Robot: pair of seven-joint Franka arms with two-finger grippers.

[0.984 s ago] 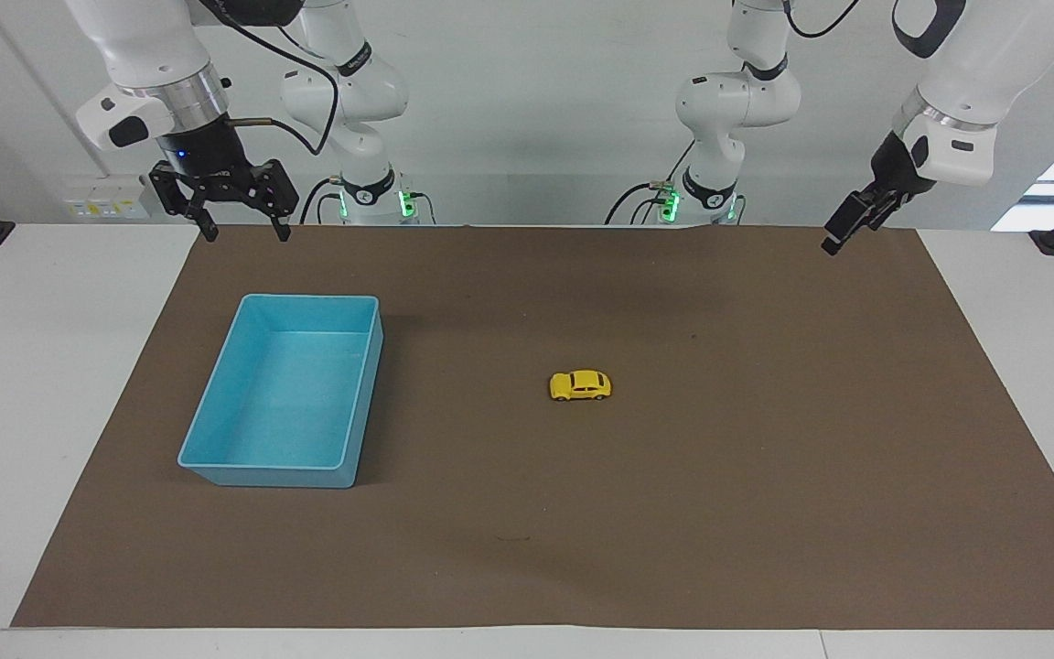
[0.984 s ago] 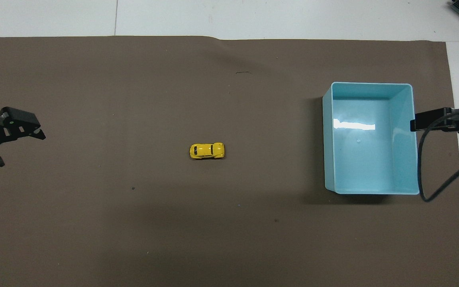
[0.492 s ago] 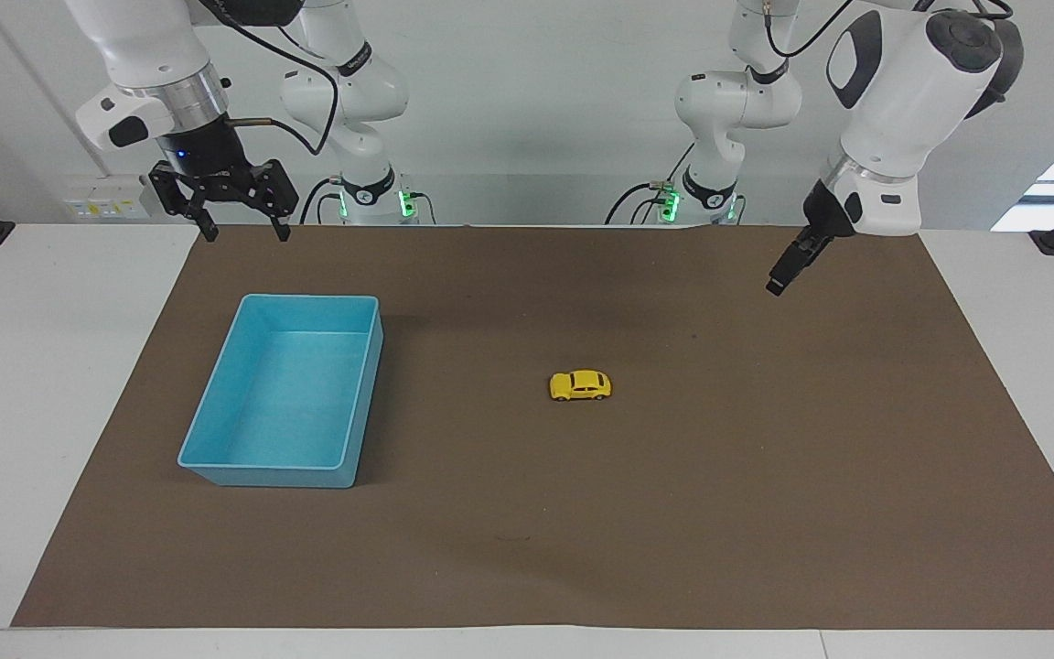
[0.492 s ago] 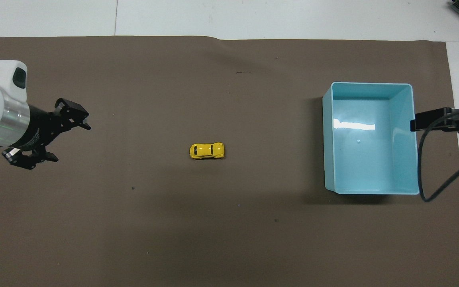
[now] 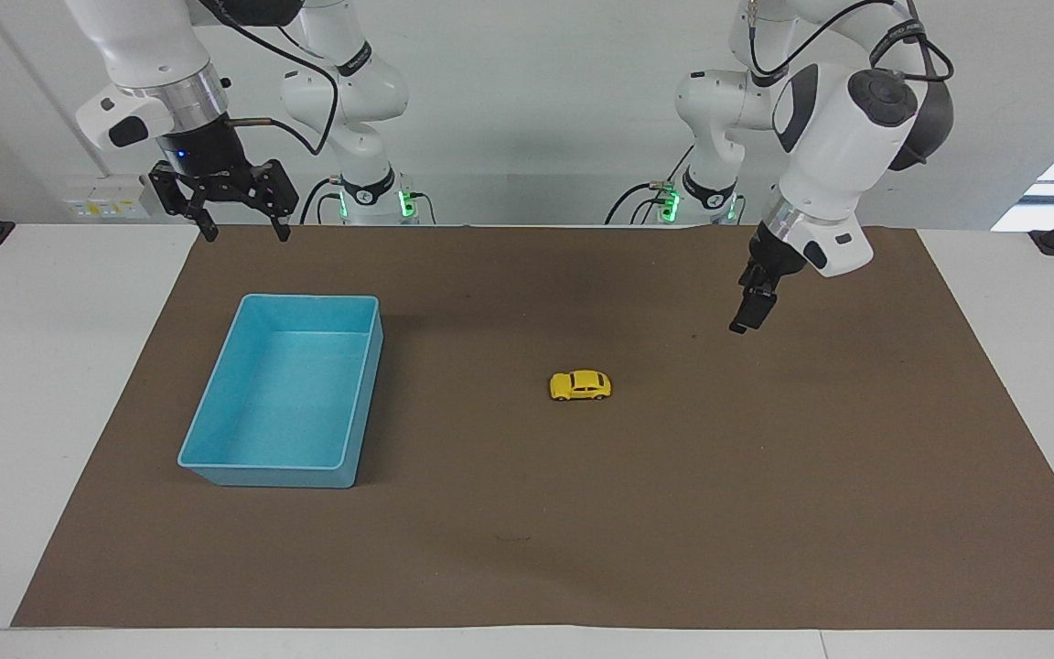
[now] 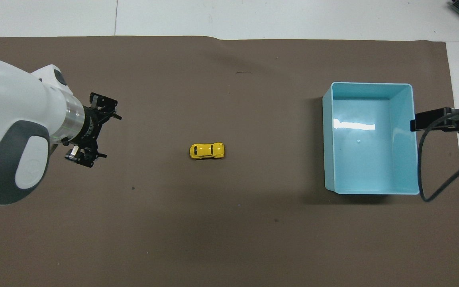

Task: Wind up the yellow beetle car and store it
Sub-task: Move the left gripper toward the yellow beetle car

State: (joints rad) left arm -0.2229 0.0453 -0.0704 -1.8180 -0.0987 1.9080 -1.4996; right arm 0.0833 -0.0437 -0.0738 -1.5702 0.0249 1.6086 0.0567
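Observation:
The yellow beetle car (image 5: 580, 385) (image 6: 207, 151) stands on its wheels in the middle of the brown mat (image 5: 765, 513), with nothing touching it. My left gripper (image 5: 747, 317) (image 6: 111, 136) hangs open and empty above the mat, toward the left arm's end of the table from the car and well apart from it. A light-blue bin (image 5: 216, 403) (image 6: 327, 139), empty, sits toward the right arm's end. My right gripper (image 5: 248, 236) (image 6: 414, 124) waits open, raised over the mat's edge by the bin.
The brown mat (image 6: 173, 239) covers most of the white table (image 5: 51, 384). A black cable (image 6: 444, 179) loops down from the right arm beside the bin. Bare mat surrounds the car on all sides.
My left arm has swung in from the left arm's end of the table over the mat, lower and closer to the car. Car, bin and right arm have not moved.

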